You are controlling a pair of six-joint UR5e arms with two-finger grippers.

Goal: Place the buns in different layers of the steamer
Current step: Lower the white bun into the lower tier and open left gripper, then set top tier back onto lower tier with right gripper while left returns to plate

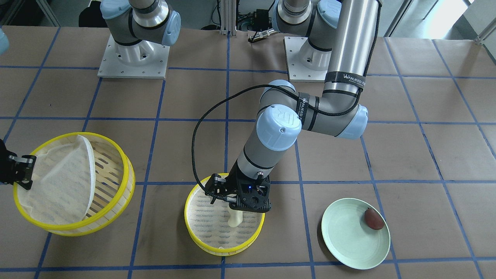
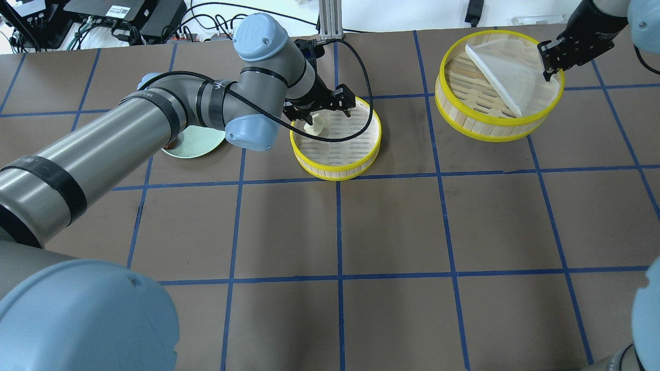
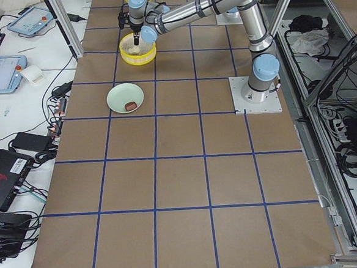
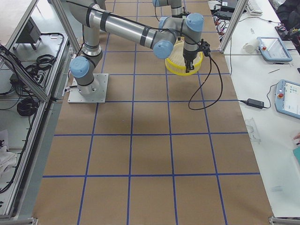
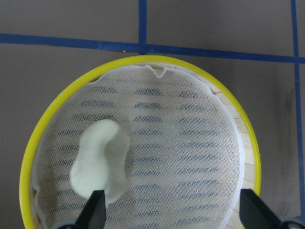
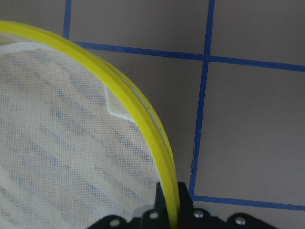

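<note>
The cream-white bun (image 5: 100, 162) lies on the mesh liner of the middle steamer tray (image 1: 217, 250). My left gripper (image 5: 171, 212) hovers just above it, jaws wide open and empty, with one fingertip (image 5: 95, 207) at the bun's near end. The dark reddish-brown bun (image 1: 374, 219) lies on the pale green plate (image 1: 348, 240). My right gripper (image 6: 171, 210) is shut on the yellow rim of the second steamer tray (image 1: 73, 228). That tray's liner (image 2: 508, 72) is folded over, baring part of the slats.
The two arm bases (image 1: 133, 58) stand at the robot's side of the brown, blue-taped table. A black cable (image 1: 197, 135) loops beside the left wrist. In the overhead view the left arm hides most of the plate (image 2: 193, 147).
</note>
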